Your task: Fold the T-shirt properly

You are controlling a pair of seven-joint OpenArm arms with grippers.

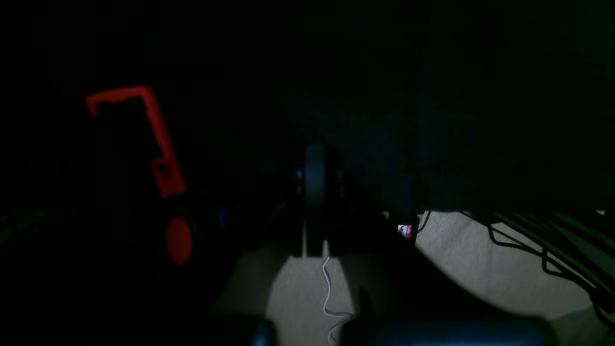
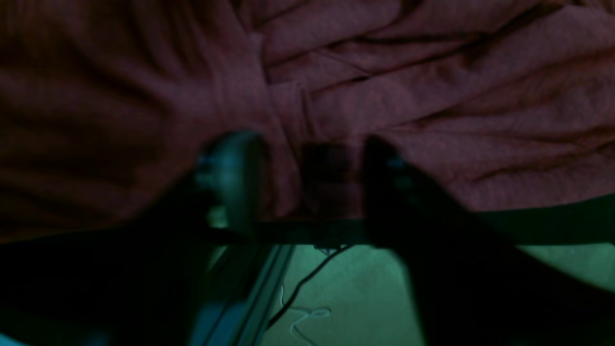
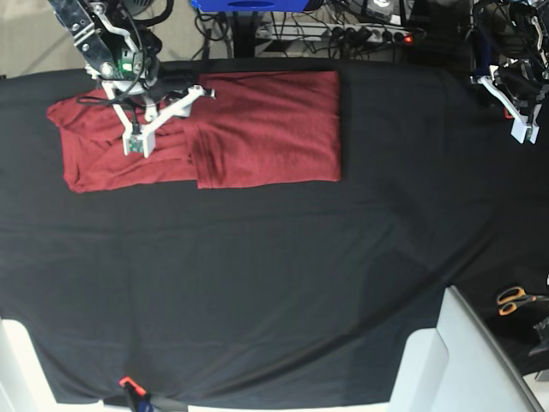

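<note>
Right gripper (image 3: 163, 116) spread over T-shirt (image 3: 266, 129), gripping nothing clear; left gripper (image 3: 521, 116) closed, empty, off bench (image 3: 257, 283).

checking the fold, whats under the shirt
The shirt lies on the black cloth. Its left part is doubled over itself, so lower layers are hidden. The right gripper hovers over that part.

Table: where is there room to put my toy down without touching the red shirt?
The black table cloth is bare below the T-shirt, down to the near edge, and to its right, up to the parked left gripper. It is crowded at the far left, where the right gripper is over the shirt.
</note>
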